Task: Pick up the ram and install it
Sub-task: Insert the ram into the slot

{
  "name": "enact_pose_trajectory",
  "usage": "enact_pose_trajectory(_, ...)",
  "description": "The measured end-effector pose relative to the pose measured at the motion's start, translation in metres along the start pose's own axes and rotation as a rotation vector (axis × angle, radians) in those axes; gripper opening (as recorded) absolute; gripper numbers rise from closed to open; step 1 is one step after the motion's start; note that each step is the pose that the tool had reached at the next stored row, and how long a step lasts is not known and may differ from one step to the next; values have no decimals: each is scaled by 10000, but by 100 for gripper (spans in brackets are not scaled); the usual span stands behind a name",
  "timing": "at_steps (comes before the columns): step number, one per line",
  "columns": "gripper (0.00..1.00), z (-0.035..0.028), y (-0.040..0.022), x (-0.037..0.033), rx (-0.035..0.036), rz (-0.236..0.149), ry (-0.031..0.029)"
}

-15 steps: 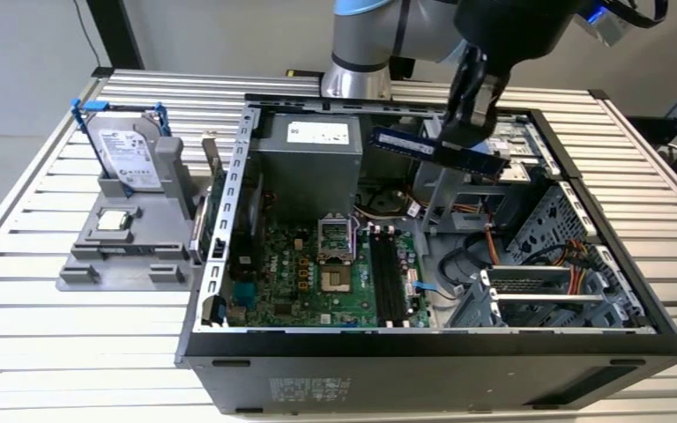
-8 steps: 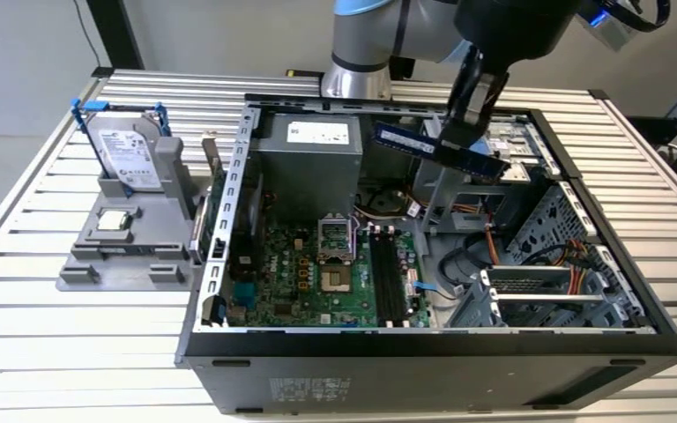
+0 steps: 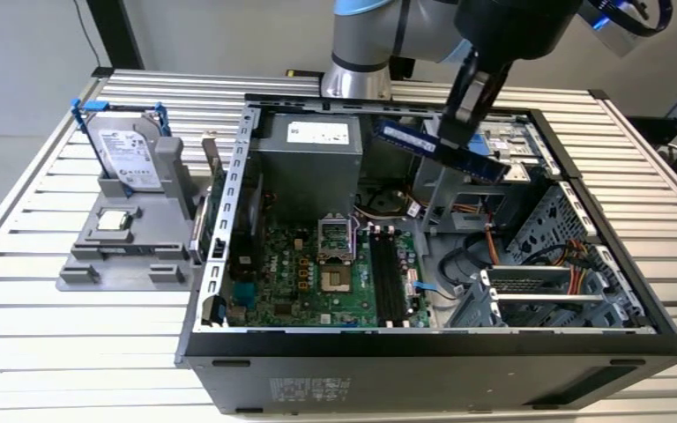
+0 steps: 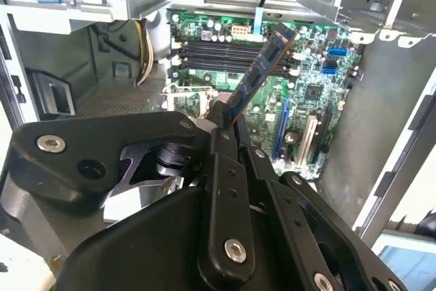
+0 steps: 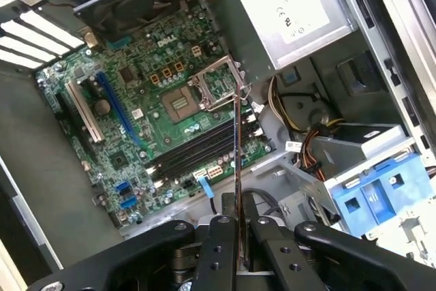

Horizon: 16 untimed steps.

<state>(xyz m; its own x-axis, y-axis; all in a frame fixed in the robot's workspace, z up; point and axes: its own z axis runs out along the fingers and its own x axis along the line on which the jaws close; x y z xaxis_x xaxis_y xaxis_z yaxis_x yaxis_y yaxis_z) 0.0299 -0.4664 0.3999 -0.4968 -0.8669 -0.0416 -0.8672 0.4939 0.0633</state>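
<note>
The ram (image 3: 433,146), a long dark blue-green stick with black chips, hangs tilted in the air above the open computer case (image 3: 215,264), over its back right part in the exterior view. My gripper (image 3: 453,132) is shut on the stick near its middle. Well below it, the black memory slots (image 3: 388,280) lie on the green motherboard (image 3: 279,282). In the second wrist view the ram (image 4: 262,66) sticks out from my gripper (image 4: 223,119) toward the slots (image 4: 225,51). The first wrist view shows the ram (image 5: 237,161) edge-on between my gripper (image 5: 238,230) fingers, above the slots (image 5: 194,151).
A silver hard drive (image 3: 127,157) stands on a grey fixture (image 3: 138,247) on the exterior view's left, outside the case. Inside the case are the power supply (image 3: 309,150), the open CPU socket (image 3: 332,247), cables and a metal drive cage (image 3: 550,273) on the right.
</note>
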Motion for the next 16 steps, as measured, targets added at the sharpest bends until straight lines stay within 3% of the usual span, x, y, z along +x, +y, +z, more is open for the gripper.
enact_pose_trajectory(16, 0, 0, 0, 0, 70, 1670, -106)
